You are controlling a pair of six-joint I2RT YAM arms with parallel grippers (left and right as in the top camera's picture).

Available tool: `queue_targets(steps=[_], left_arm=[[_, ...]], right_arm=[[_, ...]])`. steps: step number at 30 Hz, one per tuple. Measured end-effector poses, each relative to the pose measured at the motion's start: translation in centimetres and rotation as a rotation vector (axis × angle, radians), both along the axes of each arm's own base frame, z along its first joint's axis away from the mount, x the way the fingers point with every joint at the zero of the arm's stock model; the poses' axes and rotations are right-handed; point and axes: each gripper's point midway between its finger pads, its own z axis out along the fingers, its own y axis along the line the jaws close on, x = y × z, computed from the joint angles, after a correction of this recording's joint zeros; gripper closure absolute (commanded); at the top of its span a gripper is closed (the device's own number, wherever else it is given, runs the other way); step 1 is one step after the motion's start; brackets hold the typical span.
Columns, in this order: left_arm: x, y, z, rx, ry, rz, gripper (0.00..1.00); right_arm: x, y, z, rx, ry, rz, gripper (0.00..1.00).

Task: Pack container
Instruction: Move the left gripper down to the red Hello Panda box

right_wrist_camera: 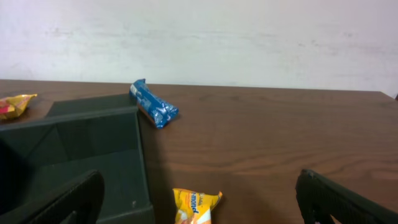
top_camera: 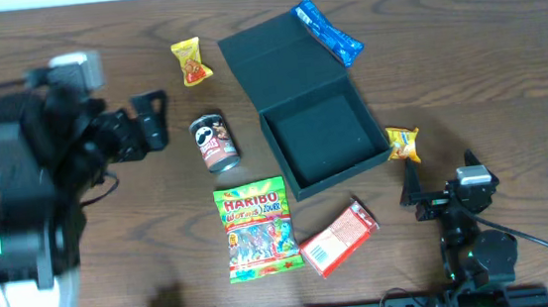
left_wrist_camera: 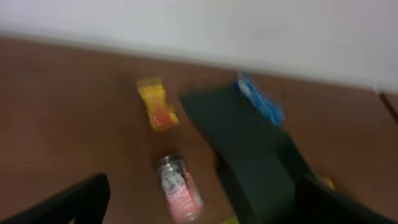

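Note:
The dark green container (top_camera: pixel 321 141) lies open at the table's middle, its flap lid (top_camera: pixel 281 58) folded back and its inside bare. In the right wrist view the container (right_wrist_camera: pixel 81 155) fills the left side. My left gripper (top_camera: pixel 158 117) hangs open left of a red snack can (top_camera: pixel 215 142). The left wrist view is blurred; there the can (left_wrist_camera: pixel 179 190) lies ahead of the open left gripper (left_wrist_camera: pixel 202 214), with the container (left_wrist_camera: pixel 249 149) to its right. My right gripper (top_camera: pixel 438 172) stands open just below a small orange snack bag (top_camera: pixel 403 143), which shows between its fingers (right_wrist_camera: pixel 194 206).
A blue snack pack (top_camera: pixel 328 31) rests against the lid's right edge. A yellow wrapped snack (top_camera: pixel 191 61) lies at the back left. A Haribo bag (top_camera: pixel 256 230) and a red printed carton (top_camera: pixel 339 237) lie in front of the container.

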Motion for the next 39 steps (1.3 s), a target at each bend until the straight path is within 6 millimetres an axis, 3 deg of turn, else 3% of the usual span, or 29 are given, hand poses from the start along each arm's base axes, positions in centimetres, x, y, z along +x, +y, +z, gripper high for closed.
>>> queue_targets(steps=[8, 14, 21, 24, 27, 31, 35, 39], left_arm=[[1.3, -5.1, -6.2, 0.007, 0.348, -0.158, 0.05], [3.4, -5.5, -11.3, 0.029, 0.508, -0.157, 0.05], [1.9, -6.0, -16.9, 0.099, 0.753, -0.168, 0.04], [0.6, -7.1, -17.7, 0.232, 0.759, -0.202, 0.04], [-1.5, -9.5, -17.3, 0.389, 0.702, -0.297, 0.05], [-6.1, -13.7, -16.1, 0.549, 0.621, -0.507, 0.04], [-9.2, -15.5, -16.3, 0.636, 0.597, -0.623, 0.04], [-11.7, -16.4, -18.3, 0.704, 0.611, -0.699, 0.04]], right_arm=[[0.0, 0.0, 0.0, 0.000, 0.000, 0.000, 0.01], [0.0, 0.0, 0.0, 0.000, 0.000, 0.000, 0.01], [0.0, 0.0, 0.0, 0.000, 0.000, 0.000, 0.01], [0.0, 0.0, 0.0, 0.000, 0.000, 0.000, 0.01], [0.0, 0.0, 0.0, 0.000, 0.000, 0.000, 0.01], [0.0, 0.0, 0.0, 0.000, 0.000, 0.000, 0.01], [0.0, 0.0, 0.0, 0.000, 0.000, 0.000, 0.01], [0.0, 0.0, 0.0, 0.000, 0.000, 0.000, 0.01]])
